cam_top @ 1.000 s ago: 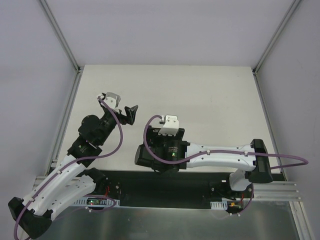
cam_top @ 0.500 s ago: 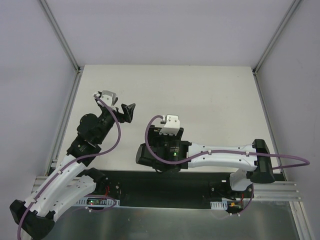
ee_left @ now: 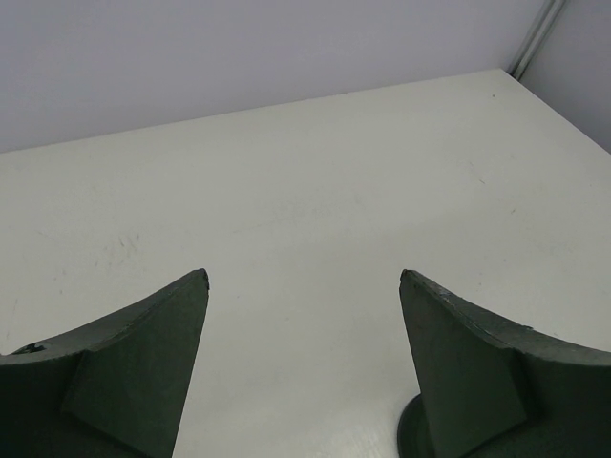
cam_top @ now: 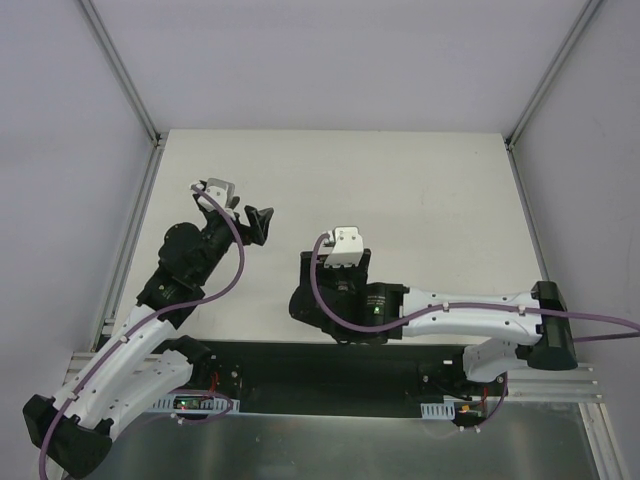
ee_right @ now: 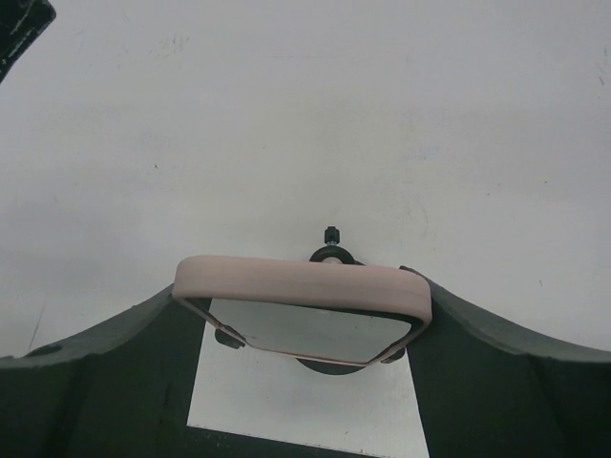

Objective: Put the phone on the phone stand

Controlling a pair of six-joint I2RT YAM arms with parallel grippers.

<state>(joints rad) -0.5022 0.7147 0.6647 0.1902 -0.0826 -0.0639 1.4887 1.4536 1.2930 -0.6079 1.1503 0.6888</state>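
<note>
Your right hand (ee_right: pixel 301 329) clasps the phone (ee_right: pixel 301 286) by its edges, right over the phone stand (ee_right: pixel 331 237) on the table (ee_right: pixel 430 114); whether they touch is unclear. Your left hand (ee_left: pixel 304 277) hangs spread and empty, left of the stand.

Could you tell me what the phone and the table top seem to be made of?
The phone: its rim looks like matte pale pink plastic or silicone; its face reflects like a mirror, so probably glossy glass. The table: off-white, matte, faintly scuffed, perhaps laminate.
</note>
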